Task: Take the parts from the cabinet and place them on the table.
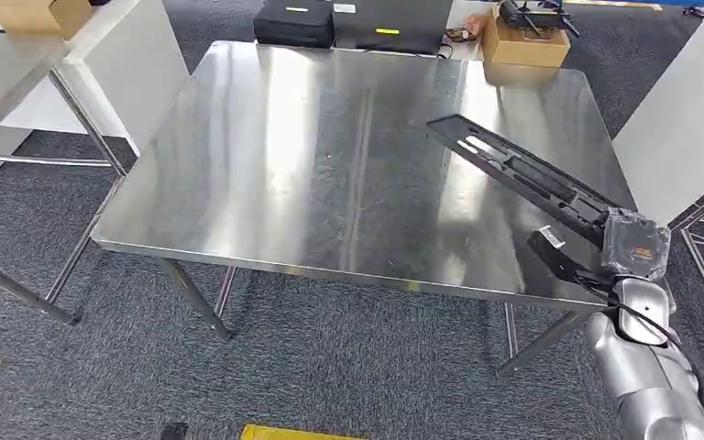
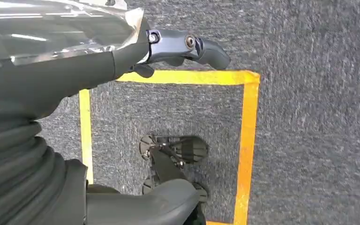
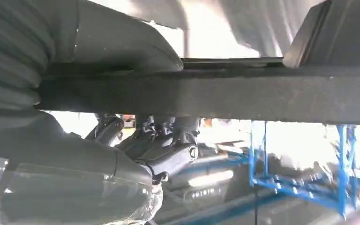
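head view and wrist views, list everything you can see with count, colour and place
steel table: one, silver, centre
long part: one, black, over the table's right side, held at its near end
cardboard boxes: two, brown, beyond the far edge and on the white bench at far left
cases: two, black, beyond the far edge
floor tape: yellow, on grey carpet
right hand: grips the long part
left hand: hangs over the carpet, holding nothing

Long flat black part [image 1: 513, 171], slotted, tilted above the steel table's [image 1: 312, 156] right side, near end gripped.
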Motion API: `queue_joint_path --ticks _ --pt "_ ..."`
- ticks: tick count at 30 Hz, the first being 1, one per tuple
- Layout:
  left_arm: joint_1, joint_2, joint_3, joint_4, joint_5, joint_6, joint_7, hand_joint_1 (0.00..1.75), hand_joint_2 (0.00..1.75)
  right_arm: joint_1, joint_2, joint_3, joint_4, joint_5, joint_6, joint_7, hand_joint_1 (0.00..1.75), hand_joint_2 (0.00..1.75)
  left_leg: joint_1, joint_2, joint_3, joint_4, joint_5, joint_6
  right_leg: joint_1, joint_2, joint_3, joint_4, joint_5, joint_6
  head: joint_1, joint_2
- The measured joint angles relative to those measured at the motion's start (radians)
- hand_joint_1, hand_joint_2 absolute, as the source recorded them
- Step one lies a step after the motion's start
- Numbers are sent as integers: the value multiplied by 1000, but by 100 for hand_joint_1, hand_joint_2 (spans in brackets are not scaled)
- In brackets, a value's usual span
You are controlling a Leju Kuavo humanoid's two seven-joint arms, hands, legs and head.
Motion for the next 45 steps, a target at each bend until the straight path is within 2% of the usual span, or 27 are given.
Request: queue_joint_path --ticks 7,11,15,20,22,26,27,30,31,33,36,40,45 --pt "0 2 1 0 5 -14 -4 0 175 -48 0 22 130 27 3 5 175 175 -3 0 -2 0 0 0 1 0 0 0 0 0 0 0" --pt "0 6 4 0 6 -24 -13 0 175 -96 20 59 192 79 6 -27 175 175 -4 1 -4 0 1 0 1 1 0 1 1 1 0 0" --pt "-1 9 5 0 -2 -35 -12 0 175 -151 79 119 237 125 26 -67 175 175 -4 3 -3 0 1 0 1 4 0 1 1 1 0 0" --pt "-8 12 4 0 -19 -47 -10 0 175 -182 168 198 263 166 39 -68 175 175 -5 1 -2 0 1 0 1 3 -1 1 1 1 0 0" --pt "-11 13 4 0 -20 -47 -8 0 175 -186 192 218 270 167 39 -68 175 175 -5 1 -2 0 1 0 1 3 -1 1 1 1 0 0" --pt "-12 13 4 0 -23 -46 -7 0 175 -194 209 234 281 167 39 -68 175 175 -6 1 -2 0 1 0 1 3 -1 1 1 1 0 0" --pt "-12 13 4 0 -25 -44 -6 0 175 -196 212 239 283 167 39 -70 0 0 -6 1 -3 0 1 0 1 3 -1 1 1 1 0 0" --pt "-13 15 4 0 -26 -40 13 0 175 -199 221 247 290 161 39 -77 0 0 -7 1 -3 0 1 0 1 3 -1 1 1 1 0 0" --pt "-13 15 4 0 -26 -35 28 0 0 -199 225 248 291 159 39 -72 0 0 -7 1 -3 0 1 0 1 3 -1 1 1 1 0 0" --pt "-13 17 4 0 -27 -33 65 0 0 -197 229 249 291 156 39 -61 0 0 -8 1 -2 0 1 0 1 3 -1 1 1 1 0 0" --pt "-12 22 9 0 -27 -76 130 0 0 -194 235 251 291 144 39 -54 0 0 -8 0 -2 0 1 0 1 2 -1 1 1 1 0 0" --pt "-12 27 14 0 -27 -116 143 0 0 -186 232 251 291 133 37 -45 0 0 -9 1 -2 0 1 0 1 3 -1 1 1 1 0 0" --pt "-12 31 14 0 -27 -122 146 0 0 -177 227 251 291 129 35 -45 0 0 -10 1 -2 0 1 0 1 3 -2 1 1 1 0 0"
